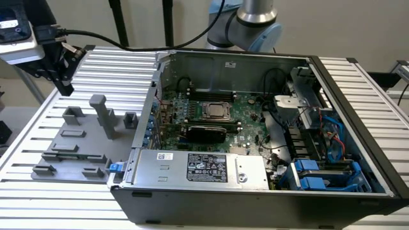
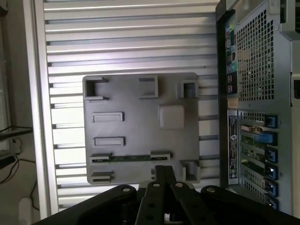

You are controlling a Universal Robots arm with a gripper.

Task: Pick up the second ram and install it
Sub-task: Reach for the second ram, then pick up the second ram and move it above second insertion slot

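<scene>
I hang above the grey fixture plate (image 1: 28, 160), beside the open computer case (image 1: 357, 120). From the exterior view my gripper (image 1: 65, 85) points down toward the plate. The wrist view looks straight down on the plate (image 2: 140, 133), and there my gripper (image 2: 165, 174) shows its jaws pressed together with nothing pinched between them. That view also shows the second ram (image 2: 130, 158), a thin green stick lying flat across the plate between two small holder blocks (image 2: 100, 158), on the plate's edge closest to me. In the exterior view the stick is too thin to make out among the plate's blocks. The exterior view does give the inside of the case beside the plate: the motherboard (image 1: 211, 120), the square processor socket (image 1: 218, 111) and the blue drive caddies (image 1: 323, 175). The wrist view gives the case's rear panel (image 2: 255, 79) with its vent grille and ports. The power supply (image 1: 191, 167) carries a white label (image 1: 208, 167), and a narrow dark sticker (image 2: 233, 150) runs down the rear panel. The print on both is too small to read. The case is cut off by the wrist picture's edge.
</scene>
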